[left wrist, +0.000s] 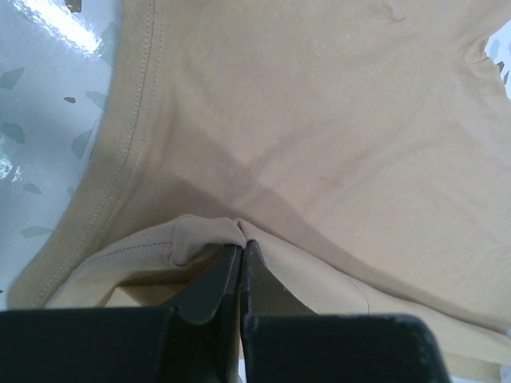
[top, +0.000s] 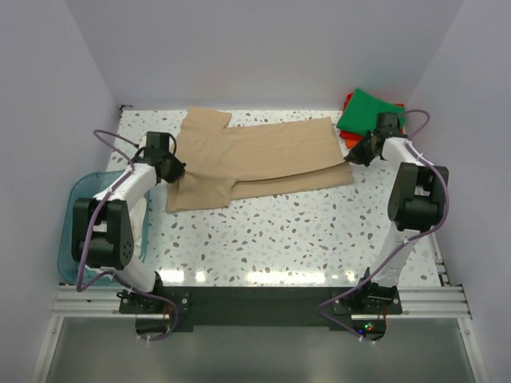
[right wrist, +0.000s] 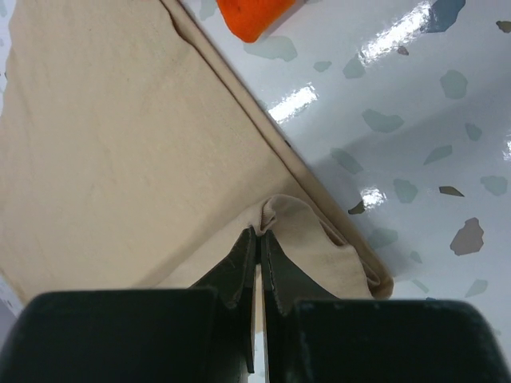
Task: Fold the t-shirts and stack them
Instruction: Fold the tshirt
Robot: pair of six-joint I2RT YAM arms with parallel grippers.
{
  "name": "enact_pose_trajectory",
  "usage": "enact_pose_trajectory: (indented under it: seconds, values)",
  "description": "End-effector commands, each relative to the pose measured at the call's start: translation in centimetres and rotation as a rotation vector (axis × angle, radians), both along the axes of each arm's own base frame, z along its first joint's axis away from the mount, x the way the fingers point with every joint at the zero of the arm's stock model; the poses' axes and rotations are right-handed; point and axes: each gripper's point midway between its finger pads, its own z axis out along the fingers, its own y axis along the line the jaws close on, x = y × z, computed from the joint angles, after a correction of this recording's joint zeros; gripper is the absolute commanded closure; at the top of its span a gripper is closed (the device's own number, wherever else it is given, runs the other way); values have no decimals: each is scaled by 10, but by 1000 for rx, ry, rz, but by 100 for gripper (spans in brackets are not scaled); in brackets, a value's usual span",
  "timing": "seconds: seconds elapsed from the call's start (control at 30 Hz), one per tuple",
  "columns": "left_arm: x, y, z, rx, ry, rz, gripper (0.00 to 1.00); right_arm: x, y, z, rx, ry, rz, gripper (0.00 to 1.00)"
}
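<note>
While each gripper is pressed together on a small pleat of cloth, the tan shirt (top: 255, 155) lies flat across the far half of the worktop (top: 303, 239), stretched sideways between the two arms. The left gripper (left wrist: 241, 246) pinches a pucker of cloth at the shirt's left end, near a stitched hem, and the right gripper (right wrist: 258, 233) pinches a similar pucker at the right end, just inside the edge, where a second layer shows underneath. Both holds look shallow, taking only a little fabric at the fingertips, so the main risk, as I judge it, is that one end slips free during the lift or carry and the shirt swings from the other arm and bunches. At the right end, a pinch that takes only the upper layer would leave the lower layer behind and open the fold. The wrist views do not show how many layers are caught on either side. Uneven travel of the arms would skew the crease or pull the cloth taut until it tears out of a pinch. The right gripper also works close to the green shirt (top: 369, 112) and the orange shirt (right wrist: 251, 14) piled at the far right corner, so a wide sweep there could drag or topple them. The glossy worktop gives little friction, and the shirt may slide rather than fold.
</note>
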Motion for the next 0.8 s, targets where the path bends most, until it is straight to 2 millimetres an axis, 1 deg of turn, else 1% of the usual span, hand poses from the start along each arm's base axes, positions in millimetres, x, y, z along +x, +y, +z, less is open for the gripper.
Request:
enact_pose_trajectory:
  seconds: [0.0, 0.1, 0.23, 0.27, 0.3, 0.33, 0.37, 0.4, 0.43, 0.47, 0.5, 0.53, 0.57, 0.6, 0.63, 0.67, 0.7, 0.73, 0.77]
  values:
    - [28, 4, 21, 2, -96, -6, 100, 21, 2, 15, 9, -62, 15, 100]
    - [31, 5, 14, -2, -79, -7, 100, 24, 5, 11, 11, -59, 28, 100]
    - [36, 3, 10, -11, -80, -15, 100, 26, 7, 10, 4, -58, 47, 100]
    - [38, 3, 10, -12, -83, -17, 100, 26, 8, 10, 1, -60, 58, 95]
    - [39, 3, 10, -16, -89, -23, 100, 26, 8, 12, -1, -66, 65, 82]
    - [41, 2, 10, -22, -94, -37, 96, 25, 8, 14, -5, -70, 68, 72]
    - [43, 2, 12, -29, -105, -43, 88, 24, 7, 20, -14, -83, 74, 64]
    - [44, 3, 16, -34, -120, -47, 80, 23, 6, 22, -26, -85, 71, 51]
    - [44, 6, 19, -34, -132, -47, 62, 20, 5, 25, -34, -83, 72, 46]
    - [44, 8, 21, -35, -144, -42, 53, 19, 3, 29, -50, -90, 79, 43]
    - [43, 11, 29, -33, -167, -39, 46, 15, -1, 35, -72, -93, 65, 40]
    - [41, 8, 33, -45, -178, -51, 39, 10, -1, 38, -78, -90, 66, 40]
    - [38, 9, 33, -43, -177, -53, 36, 7, 0, 40, -84, -95, 68, 40]
    - [36, 8, 41, -44, -198, -55, 35, -1, 1, 34, -87, -78, 69, 40]
    - [33, 8, 42, -47, -198, -56, 34, -5, -1, 43, -108, -96, 58, 41]
    - [25, 8, 36, -50, -182, -53, 34, -9, 4, 44, -116, -98, 67, 42]
    - [20, 8, 40, -51, -191, -49, 34, -19, 7, 37, -121, -81, 70, 42]
    - [15, 8, 38, -57, -180, -39, 34, -23, 7, 41, -133, -92, 63, 43]
    - [3, 9, 26, -58, -149, -28, 34, -27, 13, 41, -134, -94, 71, 43]
